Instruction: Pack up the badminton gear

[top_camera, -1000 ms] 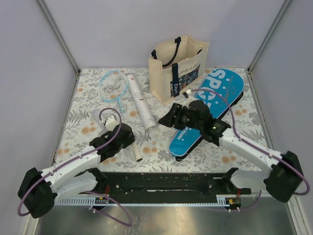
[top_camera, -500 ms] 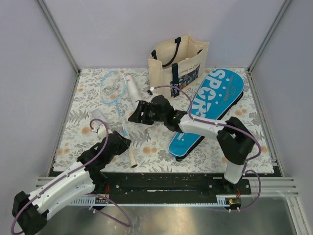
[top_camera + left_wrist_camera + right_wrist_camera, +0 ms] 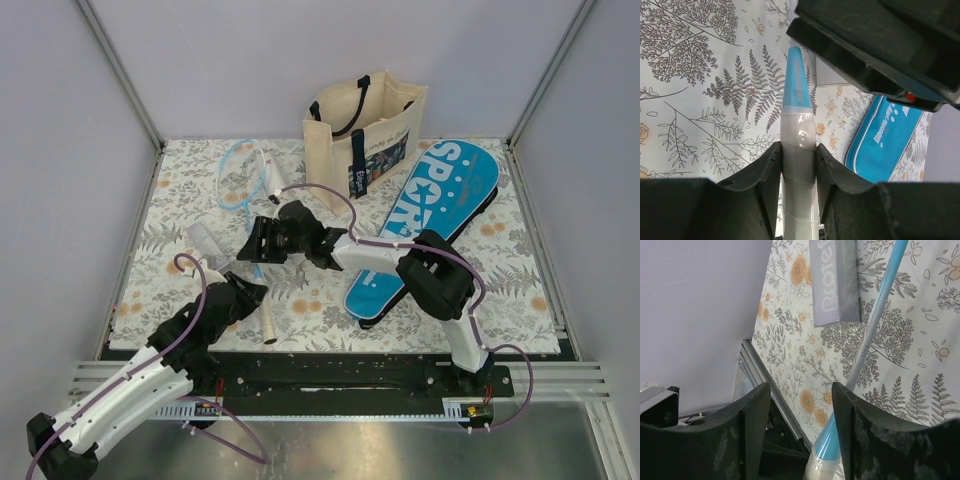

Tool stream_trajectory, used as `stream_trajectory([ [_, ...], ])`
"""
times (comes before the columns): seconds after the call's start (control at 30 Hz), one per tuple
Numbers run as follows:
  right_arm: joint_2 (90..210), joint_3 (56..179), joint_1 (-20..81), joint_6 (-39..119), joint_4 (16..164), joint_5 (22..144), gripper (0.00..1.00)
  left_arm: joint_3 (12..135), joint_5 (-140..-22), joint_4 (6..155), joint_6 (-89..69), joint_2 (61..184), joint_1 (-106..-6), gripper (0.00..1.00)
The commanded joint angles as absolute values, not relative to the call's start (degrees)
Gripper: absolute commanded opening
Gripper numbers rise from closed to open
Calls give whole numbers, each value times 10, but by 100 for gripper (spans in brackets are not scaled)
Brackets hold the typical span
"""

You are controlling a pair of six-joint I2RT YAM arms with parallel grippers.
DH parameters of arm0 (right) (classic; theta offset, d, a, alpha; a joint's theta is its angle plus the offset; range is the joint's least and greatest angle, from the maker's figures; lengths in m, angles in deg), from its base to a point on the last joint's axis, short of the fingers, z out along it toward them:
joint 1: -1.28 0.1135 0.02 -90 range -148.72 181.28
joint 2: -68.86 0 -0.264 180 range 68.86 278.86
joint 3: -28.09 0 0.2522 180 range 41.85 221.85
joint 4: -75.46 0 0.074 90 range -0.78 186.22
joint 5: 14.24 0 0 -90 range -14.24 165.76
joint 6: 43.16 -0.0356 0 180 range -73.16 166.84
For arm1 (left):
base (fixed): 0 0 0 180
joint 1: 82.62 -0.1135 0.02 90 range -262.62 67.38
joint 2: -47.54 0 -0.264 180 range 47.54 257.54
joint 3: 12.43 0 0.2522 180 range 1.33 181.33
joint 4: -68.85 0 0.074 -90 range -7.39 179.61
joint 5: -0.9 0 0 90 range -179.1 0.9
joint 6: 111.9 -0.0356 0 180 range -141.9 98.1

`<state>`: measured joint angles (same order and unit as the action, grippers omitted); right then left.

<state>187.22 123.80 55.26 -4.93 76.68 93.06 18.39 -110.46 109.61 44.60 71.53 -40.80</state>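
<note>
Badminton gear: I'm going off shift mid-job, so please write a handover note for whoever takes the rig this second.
Left gripper: shut on a racket's white handle, at the front left.
Right gripper: open, jaws near that racket's shaft, not closed on it.
Racket head lies far left, with the white tube beside it, partly hidden. SPORT case lies on the right.
Done: nothing visibly packed.
Left: get rackets and tube into the case.
</note>
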Motion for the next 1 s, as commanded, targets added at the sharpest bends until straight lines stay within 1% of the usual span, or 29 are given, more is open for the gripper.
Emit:
stream_trajectory([
  [0.0, 1889, 1269, 559, -63, 752, 928, 60, 182, -1104, 1053, 453, 696, -410, 0],
  [0.1, 1889, 1269, 558, -61, 758, 918, 58, 180, -1108, 1057, 454, 691, -410, 0],
  [0.2, 1878, 1273, 559, -41, 782, 911, 59, 183, -1119, 1067, 458, 689, -410, 0],
  [0.47, 1820, 1259, 559, 18, 837, 822, 61, 181, -1127, 1077, 460, 678, -410, 0],
  [0.67, 1858, 1282, 559, -7, 837, 852, 62, 188, -1130, 1081, 459, 666, -410, 0],
  [0.97, 1891, 1299, 559, -30, 820, 875, 59, 184, -1127, 1072, 456, 657, -410, 0],
])
